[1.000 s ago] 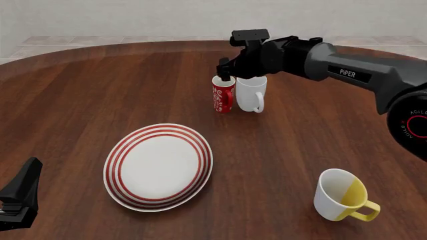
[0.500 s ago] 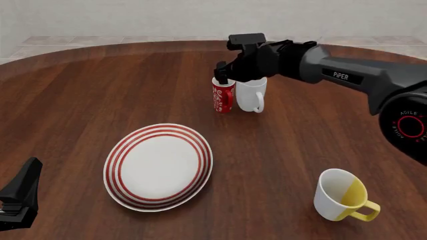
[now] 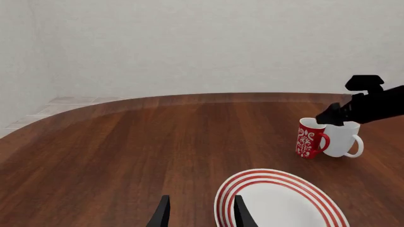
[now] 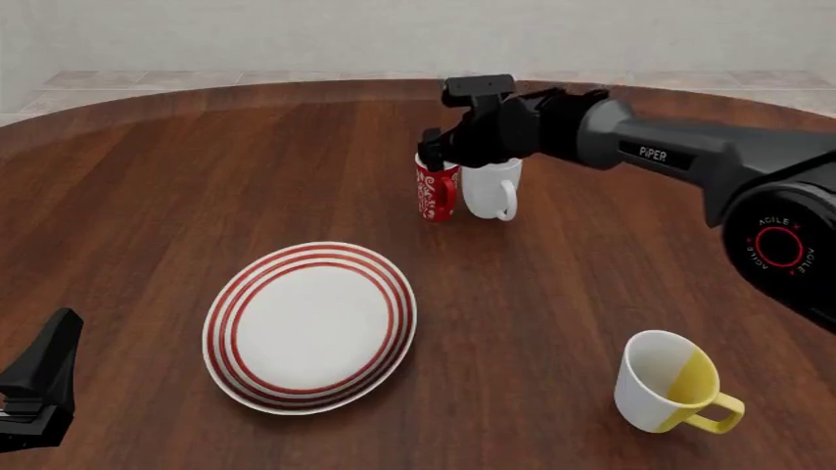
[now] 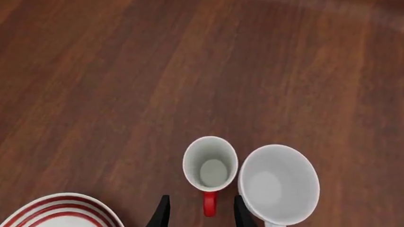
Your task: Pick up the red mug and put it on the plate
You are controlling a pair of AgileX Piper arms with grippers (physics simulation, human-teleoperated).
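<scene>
Carefully, I'd lower my right tool (image 5: 198, 213), fingers spread, astride the red mug (image 4: 437, 188) handle at 1 o'clock from the plate (image 4: 311, 326), clear of the white mug (image 4: 492, 187).

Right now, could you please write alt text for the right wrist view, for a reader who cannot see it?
Seen from above, the open right claw hovers over the red mug, its handle between the fingertips. A plain white mug stands close beside it on the wooden table, and the plate shows its red-ringed rim at one corner.
</scene>
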